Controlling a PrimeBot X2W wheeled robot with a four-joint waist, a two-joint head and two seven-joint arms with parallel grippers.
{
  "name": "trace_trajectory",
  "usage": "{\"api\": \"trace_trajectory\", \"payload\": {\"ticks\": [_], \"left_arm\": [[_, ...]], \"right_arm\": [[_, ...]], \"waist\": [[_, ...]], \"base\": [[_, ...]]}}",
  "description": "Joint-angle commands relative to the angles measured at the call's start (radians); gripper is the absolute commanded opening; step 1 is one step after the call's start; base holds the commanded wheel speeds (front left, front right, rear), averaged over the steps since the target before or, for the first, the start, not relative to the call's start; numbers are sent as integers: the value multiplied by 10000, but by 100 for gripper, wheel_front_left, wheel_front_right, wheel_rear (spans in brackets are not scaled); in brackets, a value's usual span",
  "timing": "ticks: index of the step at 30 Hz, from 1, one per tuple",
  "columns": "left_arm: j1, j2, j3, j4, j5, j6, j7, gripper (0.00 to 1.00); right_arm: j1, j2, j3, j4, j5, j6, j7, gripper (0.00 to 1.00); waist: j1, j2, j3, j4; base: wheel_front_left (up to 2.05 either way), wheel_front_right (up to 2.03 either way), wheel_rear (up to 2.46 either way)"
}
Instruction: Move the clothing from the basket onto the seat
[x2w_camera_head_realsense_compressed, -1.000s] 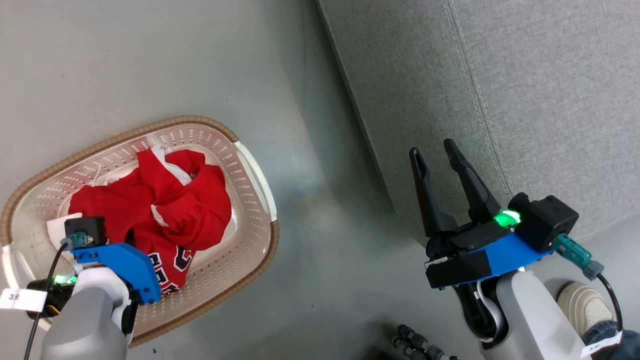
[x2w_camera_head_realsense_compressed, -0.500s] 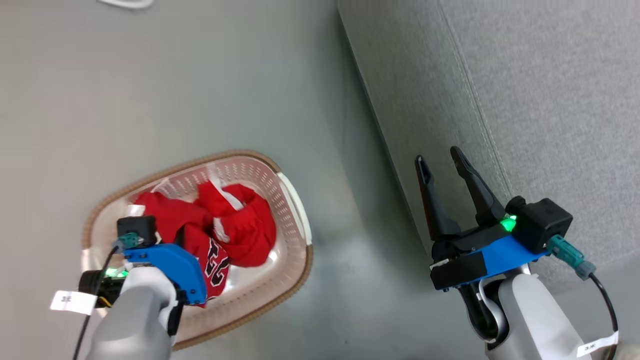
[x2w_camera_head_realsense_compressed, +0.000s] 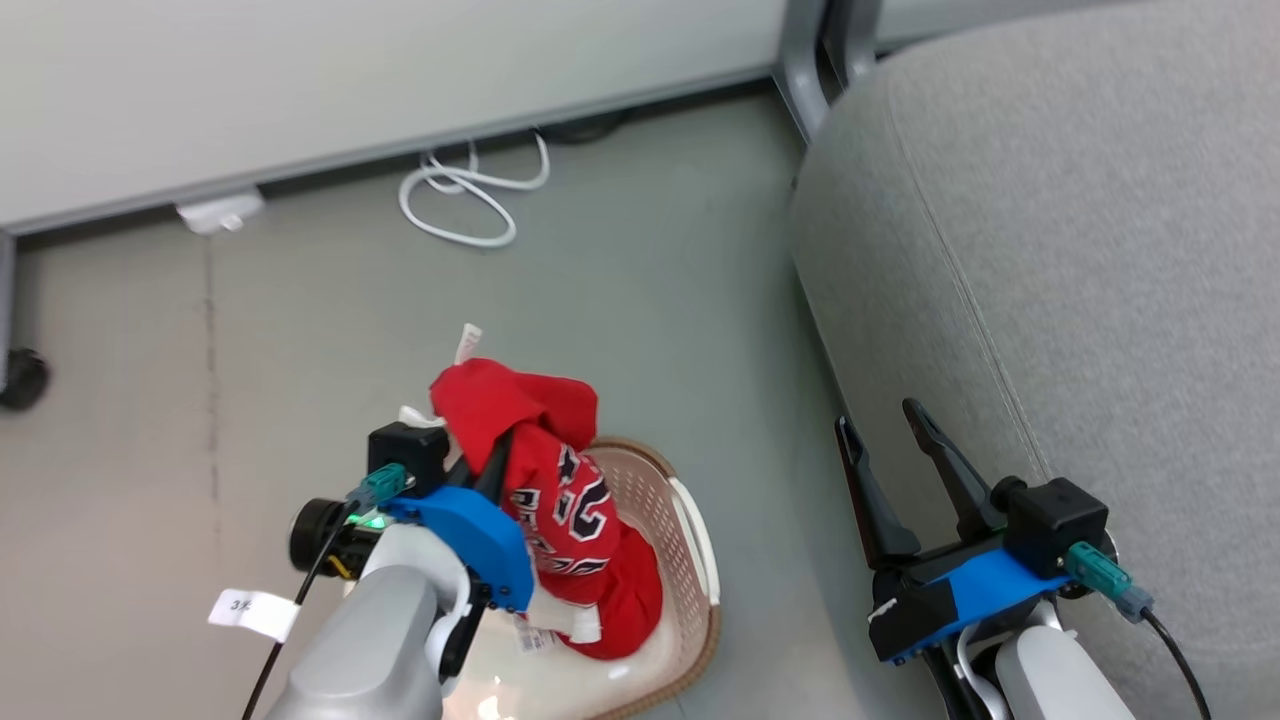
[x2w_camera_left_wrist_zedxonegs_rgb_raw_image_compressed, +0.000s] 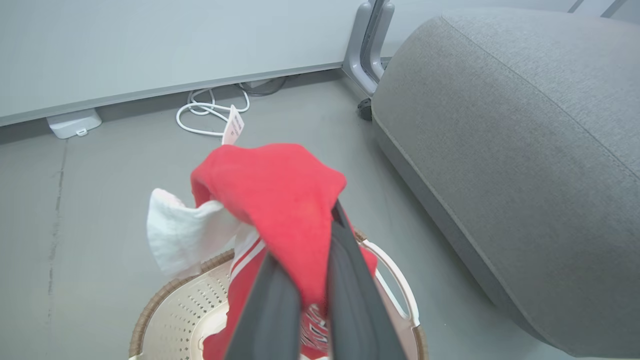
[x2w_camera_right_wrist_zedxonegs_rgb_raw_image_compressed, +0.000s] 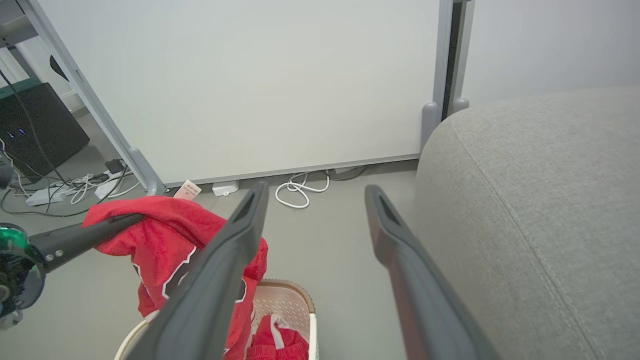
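L tool (x2w_camera_head_realsense_compressed: 492, 455) is clenched on the red jersey (x2w_camera_head_realsense_compressed: 560, 510), fabric bunched over both fingers. The jersey is lifted above the basket (x2w_camera_head_realsense_compressed: 672, 475), numbers facing out, its long axis hanging straight down and the lower end reaching inside the rim. A second red garment, prob. the shorts (x2w_camera_right_wrist_zedxonegs_rgb_raw_image_compressed: 274, 344), lies in the basket bottom. R tool (x2w_camera_head_realsense_compressed: 880, 417) is released, jaws spread, holding nothing, just beside the sofa (x2w_camera_head_realsense_compressed: 1050, 250) edge. In head view the sofa lies at approx. 2–3 o'clock from L tool, across bare floor, with its front edge running 11-to-5. R arm is nearer the seat, but L arm has the load, so the carry goes rightward.
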Motion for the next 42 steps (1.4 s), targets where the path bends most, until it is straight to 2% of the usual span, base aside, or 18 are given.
{"api": "trace_trajectory", "payload": {"ticks": [1,12,20,31,42], "left_arm": [[9,-5,-135,-203,-77,-78,45,0],[-687,100,-1194,-2130,-574,-79,708,0],[-1420,23,-1740,-2964,-591,-78,1239,0],[-2246,-178,-2589,-3753,-946,-49,1551,0],[-2413,-245,-3107,-3717,-1249,-11,1530,0]], "right_arm": [[121,-35,10,34,-46,5,12,100],[674,-33,84,-79,-137,5,390,100],[1006,-33,148,-265,-228,5,616,100],[1257,-33,223,-500,-279,5,863,100],[1332,-33,277,-670,-325,5,996,100]], "waist": [[3,0,-694,554],[3,0,-1690,1008],[3,0,-2062,1187],[3,0,-2311,1221],[3,0,-2412,1161]], "base": [[0,0,0],[0,0,0],[0,0,0],[0,0,0],[0,0,0]]}}
